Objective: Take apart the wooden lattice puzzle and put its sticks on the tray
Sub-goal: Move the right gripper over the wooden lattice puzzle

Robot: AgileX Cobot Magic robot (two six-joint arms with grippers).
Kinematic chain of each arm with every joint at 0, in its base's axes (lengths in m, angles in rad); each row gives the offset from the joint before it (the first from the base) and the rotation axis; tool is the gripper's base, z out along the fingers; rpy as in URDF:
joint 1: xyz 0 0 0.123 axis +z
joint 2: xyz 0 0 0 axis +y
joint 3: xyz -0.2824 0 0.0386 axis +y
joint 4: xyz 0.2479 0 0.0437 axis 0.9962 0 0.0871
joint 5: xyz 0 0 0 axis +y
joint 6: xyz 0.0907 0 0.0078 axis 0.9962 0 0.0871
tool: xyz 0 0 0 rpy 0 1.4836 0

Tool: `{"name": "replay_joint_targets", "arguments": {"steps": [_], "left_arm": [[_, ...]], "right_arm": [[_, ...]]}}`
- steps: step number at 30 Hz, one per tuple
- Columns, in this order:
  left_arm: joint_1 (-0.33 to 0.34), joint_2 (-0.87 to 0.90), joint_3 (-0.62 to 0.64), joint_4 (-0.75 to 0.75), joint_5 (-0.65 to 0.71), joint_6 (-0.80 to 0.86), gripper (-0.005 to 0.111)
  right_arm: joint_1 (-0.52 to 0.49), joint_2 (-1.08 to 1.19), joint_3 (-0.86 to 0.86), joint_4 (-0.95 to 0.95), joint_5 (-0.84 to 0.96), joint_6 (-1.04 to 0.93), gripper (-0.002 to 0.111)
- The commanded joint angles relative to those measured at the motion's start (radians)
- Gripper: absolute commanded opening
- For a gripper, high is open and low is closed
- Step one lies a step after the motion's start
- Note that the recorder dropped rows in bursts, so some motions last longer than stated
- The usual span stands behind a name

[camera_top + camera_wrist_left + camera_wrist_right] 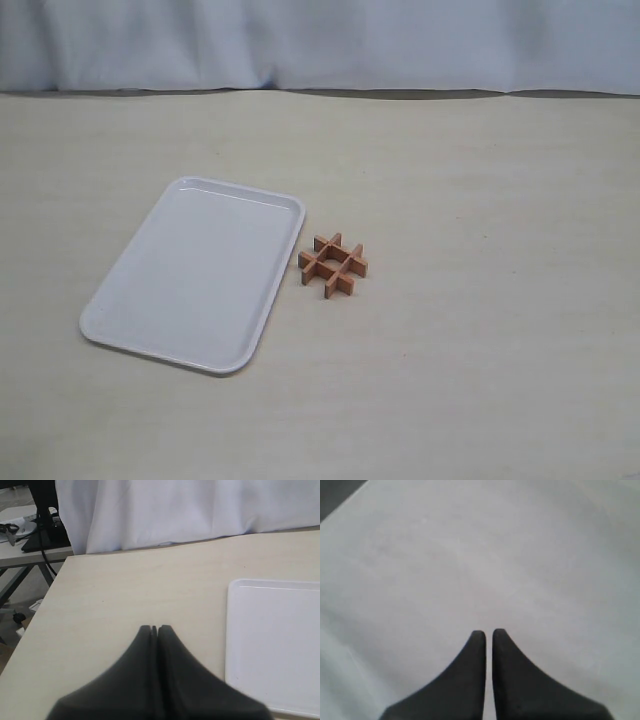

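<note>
The wooden lattice puzzle [333, 265] lies whole on the table, its four reddish-brown sticks interlocked in a hash shape, just right of the tray [195, 275]. The white tray holds nothing and also shows in the left wrist view [272, 645]. Neither arm appears in the exterior view. My left gripper [154, 628] is shut with nothing in it, hovering over bare table beside the tray's edge. My right gripper [489, 633] is shut with a thin slit between its fingers, holding nothing, over a plain pale surface. The puzzle is out of both wrist views.
A white cloth [320, 45] hangs along the table's far edge. In the left wrist view the table's side edge [37, 615] drops off to a floor with a stand and cables [35, 530].
</note>
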Motion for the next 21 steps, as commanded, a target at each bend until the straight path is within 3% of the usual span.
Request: {"name": "replay_joint_targets", "arguments": {"steps": [1,6,14,18,21], "left_arm": [[-0.002,-0.002,0.002,-0.002,-0.018,0.001,0.000],[-0.002,-0.002,0.002,-0.002,-0.018,0.001,0.000],[-0.002,-0.002,0.002,-0.002,-0.018,0.001,0.000],[-0.002,-0.002,0.002,-0.002,-0.018,0.001,0.000],[-0.002,-0.002,0.002,0.001,-0.018,0.001,0.000]], "right_arm": [[-0.002,0.239,-0.133,-0.380,0.176,0.021,0.005],[-0.002,0.545,-0.283,-0.459,0.393,0.111,0.005],[0.013,0.974,-0.694,-0.489,1.062,0.008,0.005],[0.103,1.118,-0.826,-0.537,1.228,-0.002,0.005],[0.271,1.259,-0.949,-0.710,1.238,0.116,0.005]]}}
